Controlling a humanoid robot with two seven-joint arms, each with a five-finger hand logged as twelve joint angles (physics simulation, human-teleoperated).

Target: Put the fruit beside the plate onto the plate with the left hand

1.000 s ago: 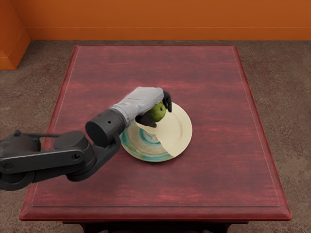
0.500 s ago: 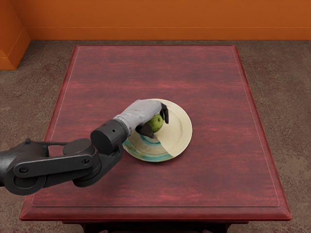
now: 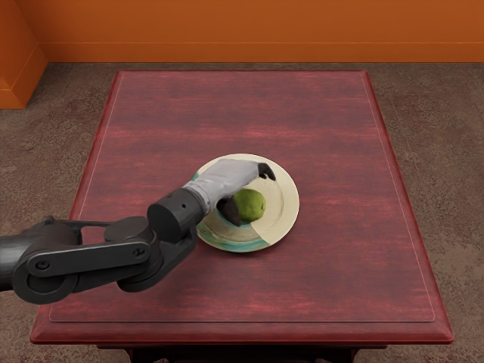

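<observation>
Head view, looking down at a slant on a dark red wooden table (image 3: 325, 121), w/ brown floor (image 3: 446, 106) around it and an orange wall (image 3: 249, 30) at the top. A round cream plate (image 3: 290, 203) w/ teal rings sits near the table's middle, slightly toward the front. A small green fruit (image 3: 250, 204) rests on the plate, approx. at its centre. The left arm (image 3: 91, 257), made of dark grey links, comes in from the picture's left edge and reaches up and to the right, over the plate's left half. The left hand (image 3: 225, 184) is pale grey w/ black tips and hangs over the plate's upper left part, just above and left of the fruit. Its fingers are spread and loose, not closed round the fruit. One black fingertip (image 3: 266, 172) points out past the fruit's top, clear of it. The thumb (image 3: 229, 214) lies right beside the fruit's left side; can't tell if it touches.
</observation>
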